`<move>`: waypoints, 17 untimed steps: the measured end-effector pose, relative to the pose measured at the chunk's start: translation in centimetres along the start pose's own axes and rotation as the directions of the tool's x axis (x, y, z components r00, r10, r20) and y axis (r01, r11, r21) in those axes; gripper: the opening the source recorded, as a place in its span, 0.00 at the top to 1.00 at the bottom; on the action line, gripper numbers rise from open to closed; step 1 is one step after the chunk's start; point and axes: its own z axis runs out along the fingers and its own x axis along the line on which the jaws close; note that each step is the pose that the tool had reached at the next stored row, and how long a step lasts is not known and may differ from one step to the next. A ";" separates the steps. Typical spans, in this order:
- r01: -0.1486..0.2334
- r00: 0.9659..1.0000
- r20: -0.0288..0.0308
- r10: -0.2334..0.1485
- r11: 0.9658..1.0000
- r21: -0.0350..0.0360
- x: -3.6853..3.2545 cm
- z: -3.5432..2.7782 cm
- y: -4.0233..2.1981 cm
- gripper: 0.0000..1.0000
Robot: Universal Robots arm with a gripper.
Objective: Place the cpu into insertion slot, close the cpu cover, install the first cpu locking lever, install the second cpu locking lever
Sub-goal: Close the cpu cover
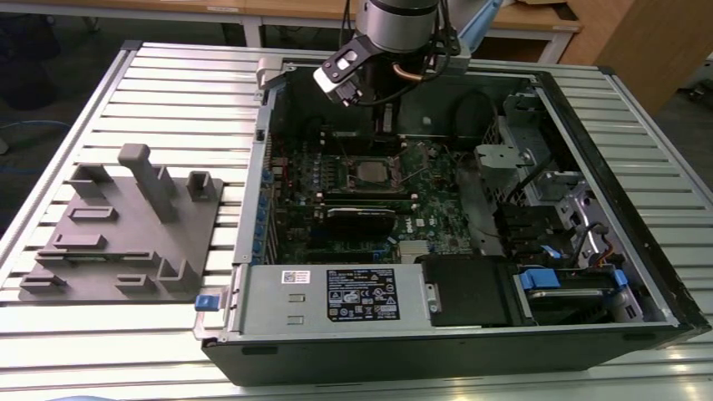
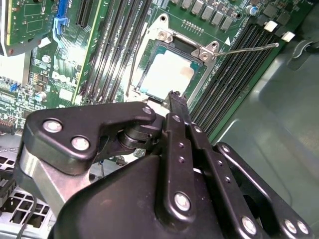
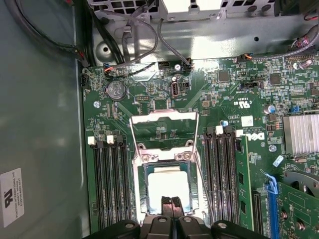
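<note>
The gripper (image 3: pixel 169 201) hangs clenched on nothing, fingertips together over the cpu (image 3: pixel 167 184); the cpu lies in the insertion slot (image 3: pixel 143 189), mid-frame in the exterior view. The cpu cover (image 3: pixel 164 116) stands open.

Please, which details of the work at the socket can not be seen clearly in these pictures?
- cpu: in the first wrist view the fingers cover one edge of it.
- Whether the fingers touch the cpu: unclear in both wrist views.
- insertion slot: too small in the exterior view to judge how the cpu sits.
</note>
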 end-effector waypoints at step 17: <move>0.000 1.000 0.000 0.000 1.000 0.000 0.07 -0.04 0.79 0.90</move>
